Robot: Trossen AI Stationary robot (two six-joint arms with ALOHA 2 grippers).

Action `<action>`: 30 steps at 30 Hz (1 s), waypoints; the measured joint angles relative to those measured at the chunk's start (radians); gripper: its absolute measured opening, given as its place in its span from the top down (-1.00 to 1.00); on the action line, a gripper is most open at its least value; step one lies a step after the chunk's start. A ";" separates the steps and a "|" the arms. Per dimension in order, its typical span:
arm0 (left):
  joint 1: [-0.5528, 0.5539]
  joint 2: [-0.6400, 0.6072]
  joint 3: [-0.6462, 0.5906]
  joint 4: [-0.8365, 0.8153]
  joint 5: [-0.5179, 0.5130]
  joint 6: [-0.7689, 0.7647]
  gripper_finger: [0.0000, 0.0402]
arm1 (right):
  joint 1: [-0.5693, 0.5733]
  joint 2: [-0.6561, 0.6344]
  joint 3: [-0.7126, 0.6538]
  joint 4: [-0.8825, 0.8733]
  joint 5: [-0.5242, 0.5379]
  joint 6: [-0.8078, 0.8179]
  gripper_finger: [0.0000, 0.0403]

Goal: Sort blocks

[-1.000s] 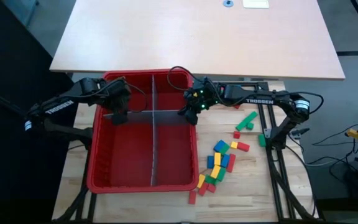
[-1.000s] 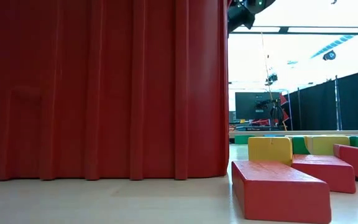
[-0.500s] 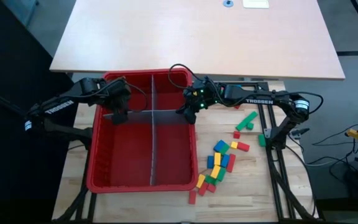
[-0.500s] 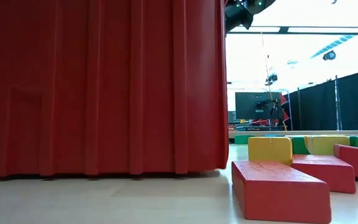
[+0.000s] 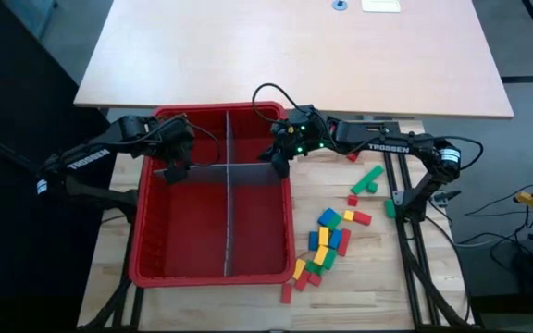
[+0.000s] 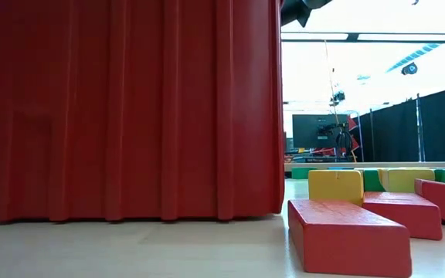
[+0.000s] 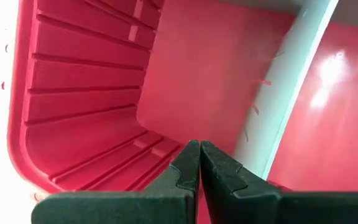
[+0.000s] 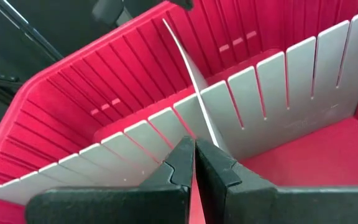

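Note:
The red bin point(image 5: 146, 231) stands on the table's left half, split by a long grey divider point(image 5: 227, 213) and a cross divider point(image 5: 202, 168). The blocks point(image 5: 327, 240) lie loose on the table right of the bin; in the low view two red blocks lie nearest. My left gripper point(image 5: 176, 168) is shut inside the bin, by the cross divider's left end point(image 7: 278, 112). My right gripper point(image 5: 278, 157) is shut above that divider's right end point(image 8: 204, 118), near the bin's right wall. My left gripper's shut fingers point(image 7: 185, 168) point down into the bin's corner, next to the grey divider; I cannot tell whether they touch it. My right gripper's shut fingers point(image 8: 179, 162) hang over the cross divider's right end; I cannot tell whether they touch it either.
Green blocks point(image 5: 368, 178) lie apart from the pile, by the right arm's base. A red block point(image 5: 285, 292) lies at the bin's near right corner. A pale tabletop point(image 5: 294, 55) stands beyond the bin.
My right gripper has risen and gone a little toward the far edge and the bin's middle, staying shut. The bin's near wall tipped up slightly half a second ago and has settled back.

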 joint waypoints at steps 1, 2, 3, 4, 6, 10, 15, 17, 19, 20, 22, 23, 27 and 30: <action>0.000 0.000 0.000 -0.002 0.015 0.018 1.00 | -0.001 0.000 0.002 0.000 0.000 0.004 1.00; 0.000 0.000 0.000 -0.005 0.033 0.035 1.00 | -0.001 0.000 0.003 0.000 0.000 0.010 1.00; 0.000 0.000 0.000 -0.011 0.055 0.048 1.00 | -0.003 0.000 0.005 0.000 0.000 0.017 1.00; 0.000 0.000 0.000 -0.018 0.075 0.059 1.00 | -0.003 0.000 0.005 0.000 0.000 0.022 1.00; 0.000 0.000 0.000 -0.033 0.102 0.071 0.98 | -0.003 0.000 0.005 0.001 0.000 0.030 1.00; 0.000 0.000 0.000 -0.067 0.109 0.081 0.78 | -0.003 0.000 0.005 0.000 0.000 0.042 0.93; 0.000 0.000 0.000 -0.116 0.146 0.129 0.30 | -0.003 -0.001 0.005 0.000 -0.001 0.050 0.68; 0.000 0.000 0.000 -0.120 0.169 0.143 0.09 | -0.003 -0.001 0.005 0.000 -0.001 0.054 0.56; 0.000 0.000 0.000 -0.122 0.179 0.158 -0.11 | -0.003 -0.001 0.005 0.000 -0.001 0.058 0.46; 0.000 0.000 0.000 -0.122 0.179 0.162 -0.19 | -0.003 -0.001 0.005 0.000 -0.001 0.058 0.41; 0.000 0.002 0.000 -0.122 0.179 0.167 -0.33 | -0.002 -0.001 0.005 0.000 -0.001 0.059 0.33; 0.000 0.003 0.000 -0.121 0.179 0.171 -0.38 | -0.003 -0.001 0.005 0.000 -0.001 0.059 0.30; 0.000 0.008 0.000 -0.121 0.175 0.172 -0.43 | -0.003 -0.001 0.005 0.000 -0.001 0.059 0.21; 0.000 0.015 0.000 -0.121 0.175 0.181 -0.39 | -0.003 -0.001 0.005 0.000 -0.001 0.059 0.18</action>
